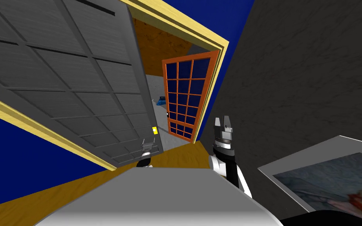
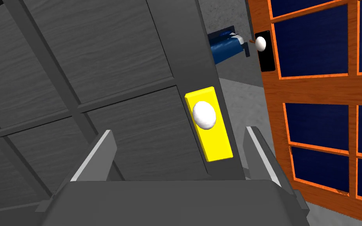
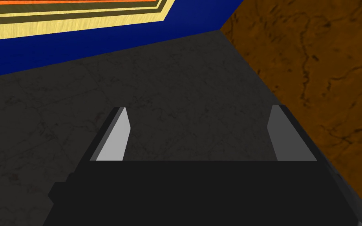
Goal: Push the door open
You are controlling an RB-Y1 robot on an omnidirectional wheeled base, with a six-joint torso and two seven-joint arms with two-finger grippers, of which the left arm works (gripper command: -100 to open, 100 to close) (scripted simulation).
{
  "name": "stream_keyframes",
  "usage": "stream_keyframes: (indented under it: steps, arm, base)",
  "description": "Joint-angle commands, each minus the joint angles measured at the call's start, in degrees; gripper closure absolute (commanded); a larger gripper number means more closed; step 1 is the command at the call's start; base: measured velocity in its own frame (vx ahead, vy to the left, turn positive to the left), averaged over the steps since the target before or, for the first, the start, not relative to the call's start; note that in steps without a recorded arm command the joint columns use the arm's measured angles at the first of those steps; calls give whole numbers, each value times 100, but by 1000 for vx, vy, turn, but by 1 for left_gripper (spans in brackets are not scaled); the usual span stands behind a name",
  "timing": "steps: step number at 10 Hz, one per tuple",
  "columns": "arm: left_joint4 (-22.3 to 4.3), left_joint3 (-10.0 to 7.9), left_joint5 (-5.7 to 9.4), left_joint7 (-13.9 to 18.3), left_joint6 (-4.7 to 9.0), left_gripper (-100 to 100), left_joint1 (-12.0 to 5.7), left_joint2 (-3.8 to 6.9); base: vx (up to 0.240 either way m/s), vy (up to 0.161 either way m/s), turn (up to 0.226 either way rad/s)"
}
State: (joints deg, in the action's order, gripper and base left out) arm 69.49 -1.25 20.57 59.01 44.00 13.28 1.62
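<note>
DOORWAY, mid-task: the grey panelled door (image 1: 70, 78) hangs part-open in its yellow frame (image 1: 27, 119), swung inward and to the robot's left. The gap past its free edge shows a grey floor and a second, orange glazed door (image 2: 317, 88) beyond.

The left claw (image 2: 179, 131) is at the grey door's free edge, low down, fingers spread and gripping nothing. They point at the panel beside the yellow plate (image 2: 215, 145) and its white knob (image 2: 204, 115). Whether the tips touch the door can't be told.

The right claw (image 1: 223, 119) is raised beside the dark grey wall (image 1: 302, 78), also spread and empty, approx. level w/ the doorway's right jamb.

The step in hand looks like the push itself, w/ the opening not yet wide enough for the body.

Next move, by this view: press the left fingers flat on the panel near the knob side, far from the hinges, and carry the arm fwd so the door swings wider. The tips should stay off the knob and clear of the door's edge, where they could slip into the gap toward the orange door.
</note>
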Motion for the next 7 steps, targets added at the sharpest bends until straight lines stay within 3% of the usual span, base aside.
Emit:
stream_keyframes:
  steps: [1, 7]
  arm:
    - [-254, -16, 87, 195, 86, -100, -58, -37]
    - [-911, -72, 357, 729, 253, -100, -200, -196]
  base:
    - [37, 79, -134]
    - [33, 71, -115]
